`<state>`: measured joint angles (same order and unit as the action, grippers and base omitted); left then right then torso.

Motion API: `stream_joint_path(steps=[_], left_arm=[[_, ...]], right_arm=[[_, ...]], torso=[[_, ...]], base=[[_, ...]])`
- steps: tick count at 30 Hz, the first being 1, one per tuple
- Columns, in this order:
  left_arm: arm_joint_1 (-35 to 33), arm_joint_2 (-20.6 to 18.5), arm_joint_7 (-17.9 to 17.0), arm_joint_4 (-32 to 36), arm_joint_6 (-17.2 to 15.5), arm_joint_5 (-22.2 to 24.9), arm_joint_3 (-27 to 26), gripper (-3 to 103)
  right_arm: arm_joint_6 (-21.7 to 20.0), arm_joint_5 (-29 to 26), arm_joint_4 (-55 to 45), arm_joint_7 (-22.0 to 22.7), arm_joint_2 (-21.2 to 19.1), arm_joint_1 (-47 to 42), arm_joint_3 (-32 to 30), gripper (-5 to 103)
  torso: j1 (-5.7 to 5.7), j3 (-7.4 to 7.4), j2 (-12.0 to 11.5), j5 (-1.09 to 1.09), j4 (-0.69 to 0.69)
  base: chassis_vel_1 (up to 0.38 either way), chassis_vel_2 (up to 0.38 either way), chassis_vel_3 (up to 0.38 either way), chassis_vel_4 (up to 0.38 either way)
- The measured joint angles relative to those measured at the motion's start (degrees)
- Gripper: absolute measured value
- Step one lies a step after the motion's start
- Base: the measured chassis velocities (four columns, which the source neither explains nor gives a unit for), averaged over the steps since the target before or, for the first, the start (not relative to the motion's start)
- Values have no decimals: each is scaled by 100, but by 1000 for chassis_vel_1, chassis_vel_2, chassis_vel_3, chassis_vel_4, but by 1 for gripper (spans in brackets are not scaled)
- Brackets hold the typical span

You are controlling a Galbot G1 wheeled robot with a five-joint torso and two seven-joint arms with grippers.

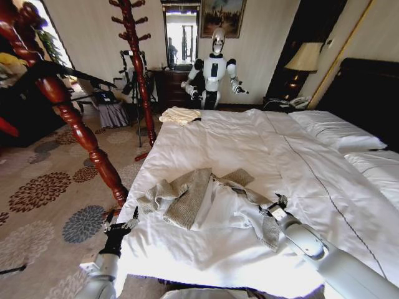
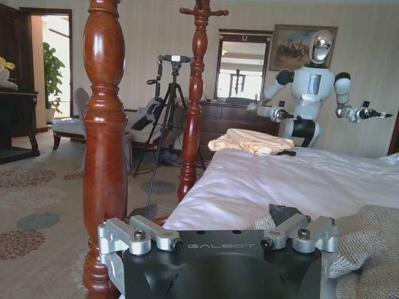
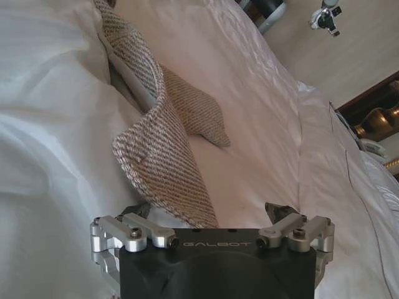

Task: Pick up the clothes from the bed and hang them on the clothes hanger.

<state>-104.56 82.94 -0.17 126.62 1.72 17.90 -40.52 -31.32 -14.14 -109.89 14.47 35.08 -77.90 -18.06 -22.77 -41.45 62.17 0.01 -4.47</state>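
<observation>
Lying crumpled on the bed (image 1: 312,187), the jacket (image 1: 193,196) is spread near the foot edge, at about 6 o'clock from the bed's middle in the head view, with white lining turned up on its right half and a sleeve trailing toward 4 o'clock. The right gripper (image 1: 278,205) is placed at that trailing hem, its fingers spread and nothing gripped; in the right wrist view a fold of tweed (image 3: 168,156) rises between the spread fingers, just ahead of the palm. The left gripper (image 1: 123,223) is held off the bed's corner at 8 o'clock from the jacket, released and empty, close beside the coat stand's post.

Several risks can be judged from this. If the fingers are closed on the fold alone, only a thin edge may be caught and the heavy cloth may slip out on lifting. The duvet beneath may be pinched along with the tweed and dragged up. The left arm may be knocked against the post if it is swung inward carelessly. The clothes hanger, a wooden stand with pegs, can be made out at the left of the bed.
</observation>
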Motion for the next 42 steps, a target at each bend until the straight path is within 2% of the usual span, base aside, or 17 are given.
stream_joint_path(steps=[3,4,6,11,12,14,23,27,30,36,39,42], left_arm=[[2,-3,-2,-15,-4,3,-17,100],[2,-3,-2,-15,-4,3,-17,100],[4,-3,-4,-27,-4,4,-21,100],[18,-2,-6,-45,-8,5,-20,100],[23,-1,-7,-52,-9,5,-17,100],[28,0,-8,-59,-9,5,-15,100],[62,26,-12,-105,-10,-41,50,100],[62,26,-13,-105,-10,-43,49,100],[53,26,-16,-96,-10,-43,45,100],[38,24,-17,-66,-8,-43,31,100],[26,22,-18,-41,-5,-41,19,100],[23,21,-18,-26,-5,-38,15,100]], right_arm=[[525,5,168,-102,122,235,195,100],[525,5,168,-102,122,235,195,100],[847,80,255,-179,226,403,296,100],[965,49,318,-129,323,569,368,102],[965,48,338,-116,327,584,363,98],[965,47,354,-106,327,591,349,98],[818,57,518,27,333,570,160,69],[855,33,555,2,341,550,133,66],[865,-139,564,-72,357,523,138,59],[975,-411,632,-216,417,569,162,54],[1137,-412,672,-318,434,579,127,38],[1199,-412,671,-321,443,560,74,33]], torso=[[0,0,0,0,1],[0,0,0,0,1],[0,0,0,0,2],[0,0,0,0,1],[0,0,0,0,1],[0,0,0,0,1],[0,0,0,0,0],[0,0,0,0,1],[0,0,0,0,0],[0,0,0,0,1],[0,0,0,0,1],[1,0,0,0,1]], base=[[0,0,0,0],[0,0,0,0],[0,0,0,0],[0,0,0,0],[0,0,0,0],[0,0,0,0],[0,0,0,0],[0,0,0,0],[0,0,0,0],[0,0,0,0],[0,0,0,0],[0,0,0,0]])
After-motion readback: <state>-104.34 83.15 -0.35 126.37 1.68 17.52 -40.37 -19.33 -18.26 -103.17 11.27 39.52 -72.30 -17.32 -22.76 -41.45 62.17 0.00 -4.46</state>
